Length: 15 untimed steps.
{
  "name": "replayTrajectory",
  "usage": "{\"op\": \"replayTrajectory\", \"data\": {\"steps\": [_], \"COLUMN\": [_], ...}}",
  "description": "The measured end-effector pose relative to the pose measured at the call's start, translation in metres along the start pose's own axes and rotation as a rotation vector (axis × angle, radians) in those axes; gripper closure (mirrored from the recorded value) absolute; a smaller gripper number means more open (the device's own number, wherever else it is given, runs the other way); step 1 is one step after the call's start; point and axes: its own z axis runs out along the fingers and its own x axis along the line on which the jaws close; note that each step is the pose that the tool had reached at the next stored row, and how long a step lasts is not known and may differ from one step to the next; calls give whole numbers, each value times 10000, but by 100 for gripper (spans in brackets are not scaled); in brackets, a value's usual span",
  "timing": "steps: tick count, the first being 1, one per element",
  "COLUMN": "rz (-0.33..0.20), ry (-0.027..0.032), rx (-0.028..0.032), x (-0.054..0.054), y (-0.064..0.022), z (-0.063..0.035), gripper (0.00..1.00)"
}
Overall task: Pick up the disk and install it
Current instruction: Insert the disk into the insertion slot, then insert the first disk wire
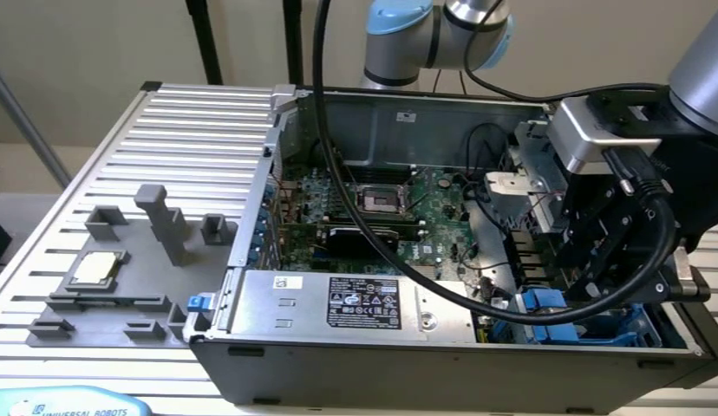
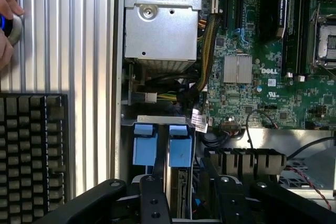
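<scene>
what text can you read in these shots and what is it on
"UNIVERSAL ROBOTS": light blue panel, exterior view's lower left.
"DELL": green circuit board in the open grey computer case.
Too small to read: black label on the large silver box.

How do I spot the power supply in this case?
Start at the open computer case on the ribbed metal table. Along its wall nearest the exterior camera lies a long silver box; unlike the green board beside it, it carries a black label.
</scene>
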Motion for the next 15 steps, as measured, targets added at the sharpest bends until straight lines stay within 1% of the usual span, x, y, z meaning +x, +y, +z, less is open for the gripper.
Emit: {"op": "replayTrajectory", "data": {"steps": [15], "rz": [0], "ry": [1], "rx": [0], "x": [0], "y": [0], "z": [-1], "gripper": [60]}}
